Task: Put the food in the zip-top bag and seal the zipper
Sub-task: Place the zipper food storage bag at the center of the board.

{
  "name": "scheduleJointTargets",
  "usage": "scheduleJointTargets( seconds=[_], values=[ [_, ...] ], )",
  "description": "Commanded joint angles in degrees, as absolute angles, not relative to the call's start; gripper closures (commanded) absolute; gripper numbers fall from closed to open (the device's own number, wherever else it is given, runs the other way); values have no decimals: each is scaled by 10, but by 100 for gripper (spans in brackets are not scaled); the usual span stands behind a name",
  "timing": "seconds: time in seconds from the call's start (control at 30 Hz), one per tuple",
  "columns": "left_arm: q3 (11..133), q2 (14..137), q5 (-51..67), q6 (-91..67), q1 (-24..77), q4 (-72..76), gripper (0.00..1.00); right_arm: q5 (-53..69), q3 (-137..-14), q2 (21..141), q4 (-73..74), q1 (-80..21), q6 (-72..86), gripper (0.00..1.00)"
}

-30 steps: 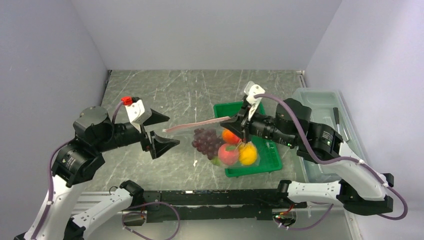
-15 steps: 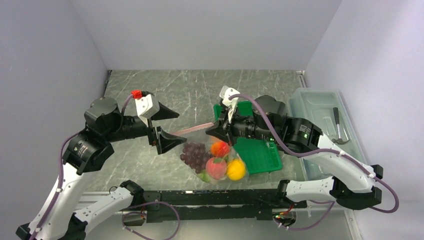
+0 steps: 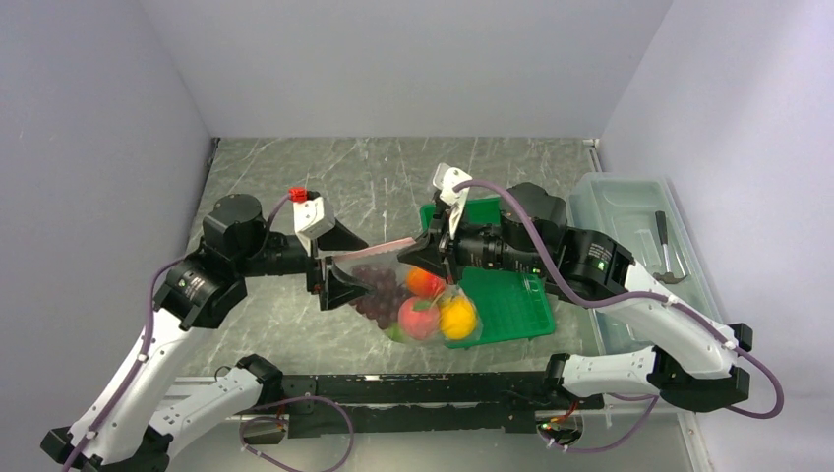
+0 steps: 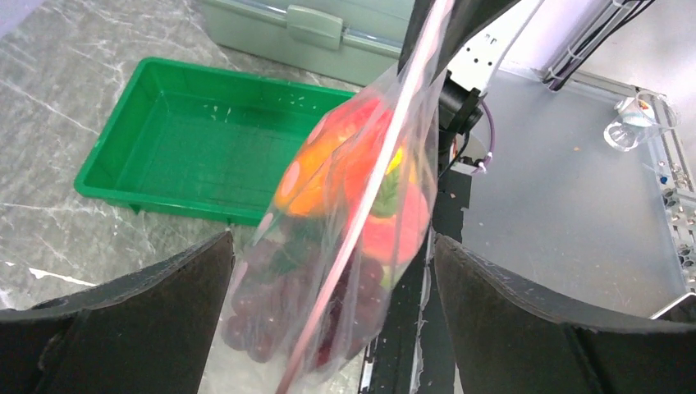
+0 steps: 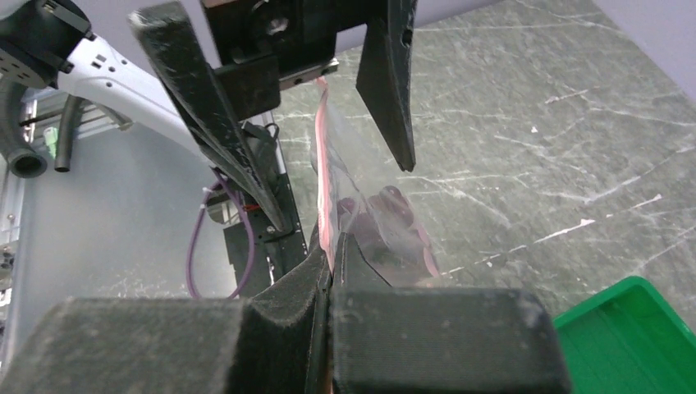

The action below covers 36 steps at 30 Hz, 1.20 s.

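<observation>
Your right pincer (image 3: 413, 252): it is shut tight on the pink zipper (image 3: 379, 248), at the right end of the bag's mouth.
Your left pincer (image 3: 366, 266): it is wide open and holds nothing. One finger (image 4: 139, 320) is on each side of the bag, with the zipper running between them.
Zip-top bag (image 3: 438, 300): it hangs from your right pincer, between your two arms. Its fat lower part is at the near left corner of the green tray (image 3: 511, 295).
Food: it is all inside the bag. You can see the grape bunch (image 3: 379, 285), the red-orange fruit (image 3: 425, 282), a red fruit (image 3: 418, 317) and the yellow lemon (image 3: 458, 319).
Zipper: you cannot tell if it is pressed closed.
Clear box (image 3: 629, 211): it sits at the right edge of the table (image 3: 295, 187), with a dark-handled kitchen utensil in it.
</observation>
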State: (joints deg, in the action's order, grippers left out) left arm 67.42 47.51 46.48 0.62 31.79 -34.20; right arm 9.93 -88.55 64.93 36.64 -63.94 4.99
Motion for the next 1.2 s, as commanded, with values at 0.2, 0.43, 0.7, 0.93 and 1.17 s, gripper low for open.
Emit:
scheduleJointTargets(
  seconds=[0.2, 0.43, 0.7, 0.93, 1.17],
  values=[
    [681, 488, 492, 23, 316, -325, 32, 123, -911, 636, 273, -639, 66, 100],
    [683, 498, 489, 26, 316, -331, 96, 112, -894, 626, 257, -639, 73, 100],
    [693, 514, 457, 23, 316, -331, 100, 82, -875, 613, 259, -638, 74, 100],
    [707, 526, 397, 23, 316, -333, 100, 3, -865, 594, 284, -636, 76, 58],
    [746, 548, 290, 33, 316, -359, 100, -57, -853, 552, 310, -635, 63, 35]
  ],
)
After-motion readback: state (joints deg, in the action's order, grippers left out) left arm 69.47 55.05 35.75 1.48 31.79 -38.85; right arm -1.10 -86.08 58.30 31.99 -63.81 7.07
